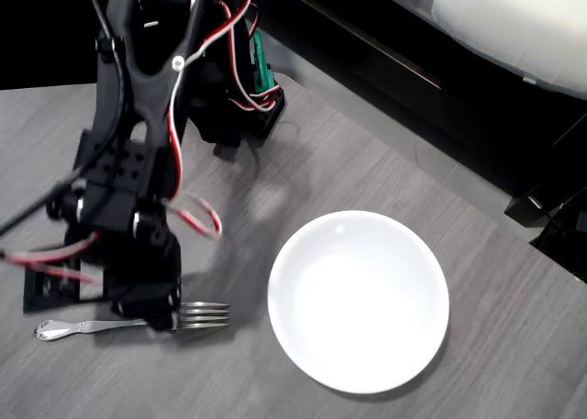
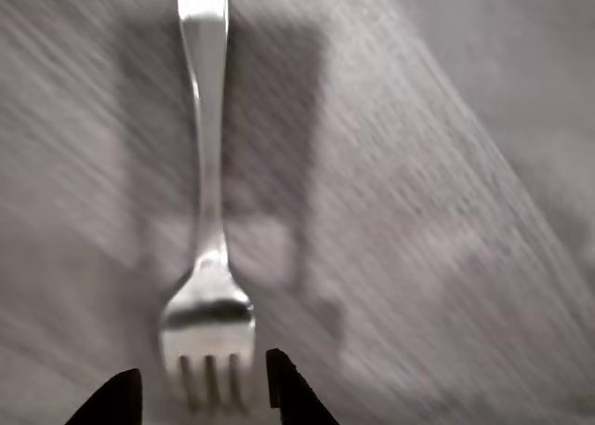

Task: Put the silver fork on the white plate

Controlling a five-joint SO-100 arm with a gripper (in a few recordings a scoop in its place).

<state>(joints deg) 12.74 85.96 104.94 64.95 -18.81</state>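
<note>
My gripper (image 2: 203,388) is open to a narrow gap, just wider than the fork's head, and the two dark fingertips (image 2: 284,388) stand on either side of the tines. The wrist view is blurred, so I cannot tell whether either fingertip touches the metal; nothing is clamped between them. The fork (image 2: 206,258) lies flat on the grey wooden table (image 2: 446,211), its handle running straight away from me up the wrist view.

In the overhead view my gripper (image 1: 158,314) hangs over the fork's neck, low on the left of the table (image 1: 367,171). The fork (image 1: 197,316) lies level across the picture, scrolled handle end to the left and tines pointing right toward the plate. My own arm covers the stretch of fork beneath it.

The white plate (image 1: 417,254) sits to the right of the tines, near them but not touching, and holds nothing.
</note>
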